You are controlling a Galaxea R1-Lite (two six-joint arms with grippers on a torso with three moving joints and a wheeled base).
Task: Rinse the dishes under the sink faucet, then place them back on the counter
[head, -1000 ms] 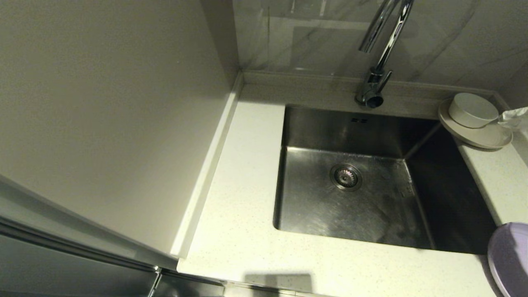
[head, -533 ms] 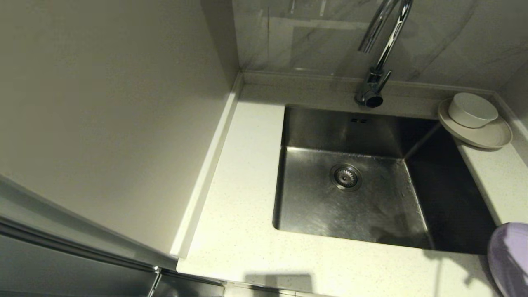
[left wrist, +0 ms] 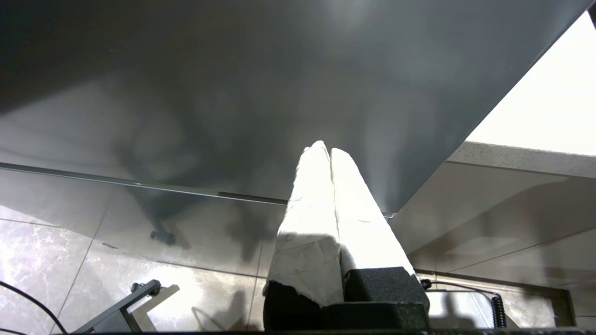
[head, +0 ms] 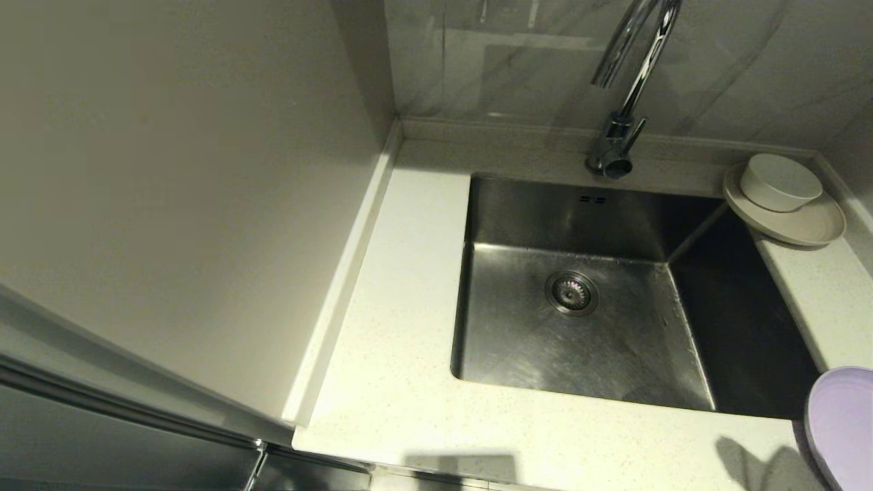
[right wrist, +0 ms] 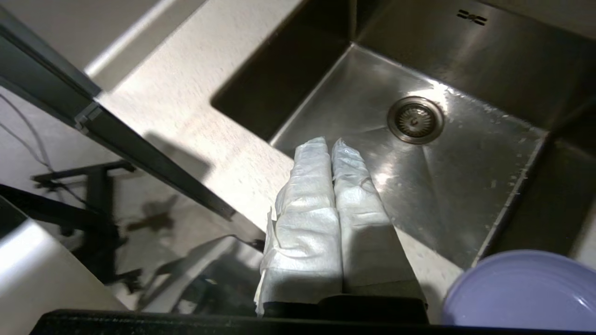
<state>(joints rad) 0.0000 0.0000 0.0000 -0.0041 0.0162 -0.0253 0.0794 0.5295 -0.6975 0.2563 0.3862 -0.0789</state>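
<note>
The small white bowl (head: pixel 781 182) sits inside the cream-beige plate (head: pixel 798 228) on the counter (head: pixel 409 273) at the sink's far right corner. The lilac plate (head: pixel 842 423) lies on the counter at the sink's near right corner, also in the right wrist view (right wrist: pixel 521 293). The steel sink (head: pixel 545 211) holds nothing, and no water runs from the chrome faucet (head: pixel 631 75). My right gripper (right wrist: pixel 329 142), its fingers wrapped in white, is shut and empty above the sink's front edge, beside the lilac plate. Neither gripper shows in the head view.
My left gripper (left wrist: pixel 328 149) is shut and empty, parked low in front of a dark cabinet face below the counter. A wall stands along the counter's left side. The round drain (head: pixel 571 292) sits mid-basin. A raised rim runs along the back wall.
A second ago my right gripper's white tip showed at the head view's right edge by the bowl; it has left that view. Its shadow has slid right along the front counter.
</note>
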